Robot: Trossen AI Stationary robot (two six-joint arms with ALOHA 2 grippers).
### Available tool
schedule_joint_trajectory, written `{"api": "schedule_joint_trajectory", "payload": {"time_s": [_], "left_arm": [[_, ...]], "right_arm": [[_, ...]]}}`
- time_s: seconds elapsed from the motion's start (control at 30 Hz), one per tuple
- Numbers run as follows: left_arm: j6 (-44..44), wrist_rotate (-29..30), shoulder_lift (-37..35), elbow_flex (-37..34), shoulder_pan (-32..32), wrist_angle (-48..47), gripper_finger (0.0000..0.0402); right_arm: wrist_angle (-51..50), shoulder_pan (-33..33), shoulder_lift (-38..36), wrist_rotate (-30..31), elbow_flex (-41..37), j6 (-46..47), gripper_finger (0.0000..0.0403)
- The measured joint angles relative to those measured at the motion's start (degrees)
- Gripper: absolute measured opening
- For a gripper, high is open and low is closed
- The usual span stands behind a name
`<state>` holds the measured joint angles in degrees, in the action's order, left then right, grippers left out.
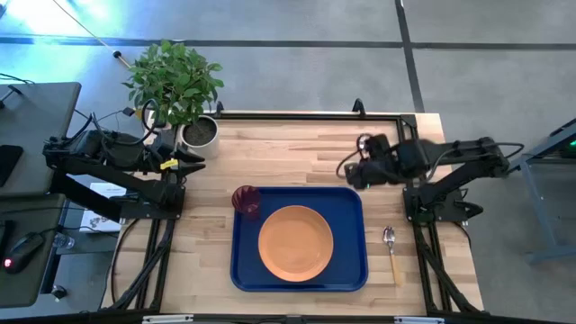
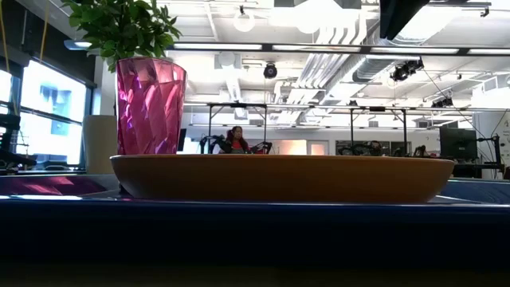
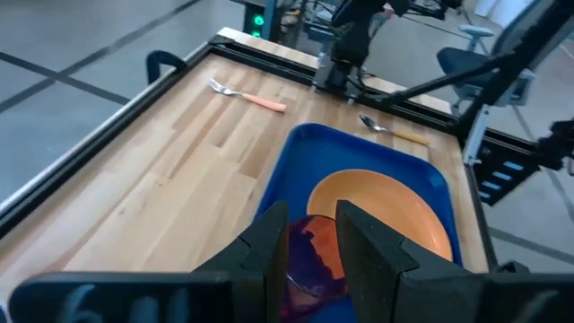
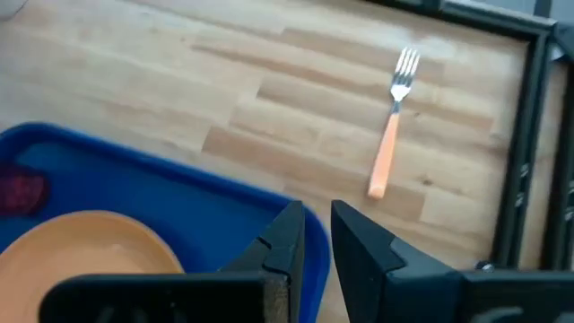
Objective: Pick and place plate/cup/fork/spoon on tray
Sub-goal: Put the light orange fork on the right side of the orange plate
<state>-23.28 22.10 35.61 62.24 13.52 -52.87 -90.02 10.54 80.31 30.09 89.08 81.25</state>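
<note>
- Blue tray [image 1: 241, 270] mid-table, plate [image 1: 295, 242] centred on it, cup [image 1: 246, 200] upright on tray's far-left corner, just beside plate rim.
- Wood table [image 1: 297, 153] holds what's left: spoon [image 1: 391, 247] just off tray's right edge; fork [image 4: 392, 133] on bare wood past the tray, hidden under R arm from above.
- L gripper [image 3: 311, 244] parked at left edge by the plant [image 1: 175, 81], jaws a little apart, nothing held.
- R gripper [image 4: 316, 235] hovering just past tray's far-right corner, jaws nearly together, empty.
- Risks, my guess: thin fork lies flat → fingers skid or slip off; descent near tray rim could nudge tray and tip cup.
- No legible text or brands.
</note>
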Motion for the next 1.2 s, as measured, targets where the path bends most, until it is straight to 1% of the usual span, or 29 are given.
{"api": "schedule_joint_trajectory", "payload": {"time_s": [0.13, 0.27, 0.37, 0.57, 0.73, 0.8, 0.87, 1.03, 1.13, 1.2], "left_arm": [[0.0, 2.7, 0.0, 0.0, 0.0, 0.0, 0.0087], [0.0, 5.8, 0.0, 0.0, 0.0, 0.0, 0.0087], [2.1, 8.6, 0.0, 0.0, 0.0, 0.0, 0.0087], [6.7, 15.5, 0.0, 0.0, 0.0, 0.6, 0.0087], [8.0, 19.6, 0.0, 0.0, 0.0, 0.8, 0.0087], [8.0, 21.1, 0.0, 0.0, 0.0, 0.8, 0.0087], [8.1, 22.1, 0.0, 0.0, 0.0, 0.9, 0.0087], [8.0, 22.6, 0.0, 0.0, 0.0, 0.9, 0.0087], [8.3, 22.7, 0.0, 0.0, 0.0, 0.9, 0.0087], [8.5, 22.7, 0.0, 0.0, 0.0, 0.9, 0.0087]], "right_arm": [[0.0, -6.1, -1.7, -0.7, 0.0, -7.1, 0.0056], [0.0, -13.3, -2.8, -2.8, 0.0, -14.5, 0.0077], [0.0, -19.3, -2.9, -4.8, 0.0, -20.0, 0.0094], [2.0, -31.5, -2.9, -11.0, 0.0, -31.9, 0.0111], [4.9, -39.2, -2.9, -15.7, 0.0, -39.6, 0.0113], [6.6, -41.3, -2.9, -17.1, 0.0, -41.7, 0.0113], [8.0, -42.9, -2.8, -17.3, 0.0, -43.6, 0.0113], [8.7, -45.8, -2.0, -19.6, 0.0, -45.4, 0.0113], [13.1, -47.0, -2.0, -22.9, -3.5, -46.6, 0.0113], [16.6, -47.5, -1.9, -23.6, -7.3, -47.4, 0.0113]]}}
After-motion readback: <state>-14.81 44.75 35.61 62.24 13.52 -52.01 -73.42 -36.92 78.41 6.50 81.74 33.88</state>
